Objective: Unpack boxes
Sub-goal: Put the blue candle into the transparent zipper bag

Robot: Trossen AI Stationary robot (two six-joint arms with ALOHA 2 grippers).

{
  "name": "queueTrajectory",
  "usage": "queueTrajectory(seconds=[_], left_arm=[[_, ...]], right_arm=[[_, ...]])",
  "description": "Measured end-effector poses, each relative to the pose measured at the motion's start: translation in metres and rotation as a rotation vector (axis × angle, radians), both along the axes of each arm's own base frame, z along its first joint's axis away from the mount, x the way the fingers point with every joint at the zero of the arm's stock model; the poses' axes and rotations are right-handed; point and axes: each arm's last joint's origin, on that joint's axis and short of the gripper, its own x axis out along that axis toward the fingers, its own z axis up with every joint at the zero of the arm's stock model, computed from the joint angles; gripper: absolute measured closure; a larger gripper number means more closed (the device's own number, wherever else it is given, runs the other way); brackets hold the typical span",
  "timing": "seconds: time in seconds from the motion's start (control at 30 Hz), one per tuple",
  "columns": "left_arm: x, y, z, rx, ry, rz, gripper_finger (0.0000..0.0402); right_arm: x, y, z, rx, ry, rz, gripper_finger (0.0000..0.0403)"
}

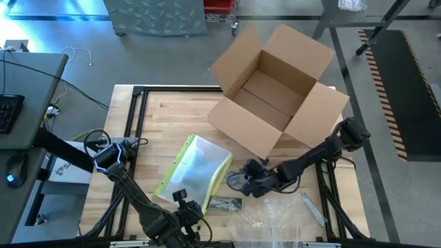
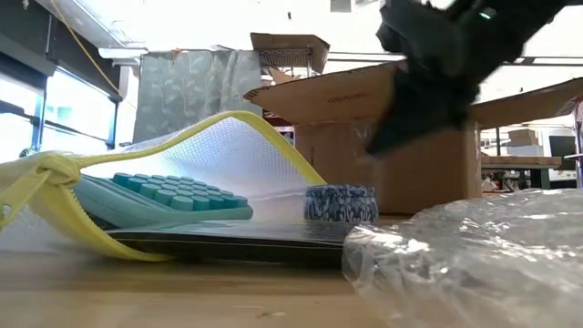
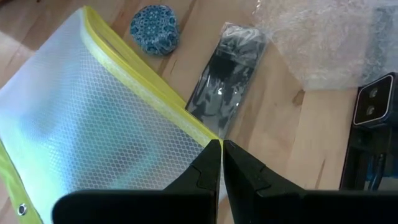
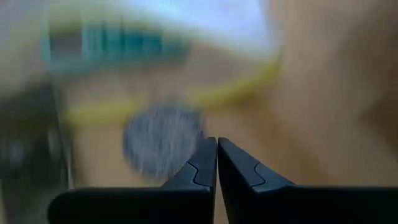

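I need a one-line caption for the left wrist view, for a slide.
Left hand, shut, above the yellow-edged mesh pouch; a blue patterned tin and a dark packet lie beyond.

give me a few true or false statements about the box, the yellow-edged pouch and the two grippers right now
1. The cardboard box stands with its flaps open. True.
2. A teal calculator lies inside the mesh pouch with the yellow edge. True.
3. The left gripper is wide open. False: its fingers are shut, with their tips at the pouch's yellow edge.
4. The small blue patterned tin sits inside the box. False: it rests on the wooden table beside the pouch.
5. The right gripper is shut. True; it holds nothing and points toward the tin.
6. The crinkly clear plastic film is stuffed in the box. False: it lies on the table.
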Motion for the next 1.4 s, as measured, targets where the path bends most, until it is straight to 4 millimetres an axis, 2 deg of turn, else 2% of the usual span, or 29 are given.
queueTrajectory(seconds=[0.1,0.2,0.3,0.43,0.67,0.83,0.9,1.0,1.07,1.13,1.27,1.4], left_arm=[[0.000,0.000,0.000,-0.002,0.000,0.000,0.0401],[0.000,0.000,0.000,-0.002,-0.001,0.000,0.0401],[0.000,0.000,0.000,-0.002,-0.001,0.001,0.0401],[0.000,0.000,0.000,-0.002,0.000,0.001,0.0401],[0.000,0.000,0.000,-0.003,-0.002,0.002,0.0401],[0.000,0.000,0.000,-0.004,-0.002,0.002,0.0401],[0.000,0.000,0.000,-0.005,0.000,0.002,0.0401],[0.000,0.000,0.000,-0.004,-0.001,0.002,0.0401],[0.000,0.000,0.000,-0.007,0.002,0.001,0.0401],[0.000,0.000,0.000,-0.006,0.003,0.002,0.0401],[-0.001,0.000,0.000,-0.016,0.002,0.015,0.0401],[-0.004,0.002,-0.001,-0.026,0.017,0.061,0.0401]], right_arm=[[-0.002,0.004,-0.013,0.126,0.121,0.067,0.0403],[0.005,0.016,-0.037,0.167,0.157,0.160,0.0403],[0.019,0.021,-0.056,0.143,0.071,0.184,0.0403],[0.041,0.013,-0.069,0.117,-0.098,0.106,0.0403],[0.062,-0.022,-0.067,0.028,-0.203,0.020,0.0403],[0.073,-0.040,-0.063,0.038,-0.248,0.056,0.0403],[0.077,-0.040,-0.057,0.040,-0.288,0.130,0.0403],[0.078,-0.030,-0.045,0.046,-0.337,0.274,0.0403],[0.075,-0.024,-0.039,0.046,-0.337,0.284,0.0403],[0.068,-0.019,-0.037,0.028,-0.304,0.210,0.0403],[0.050,-0.015,-0.042,0.079,-0.240,-0.113,0.0403],[0.042,-0.010,-0.055,0.091,-0.243,-0.253,0.0403]])
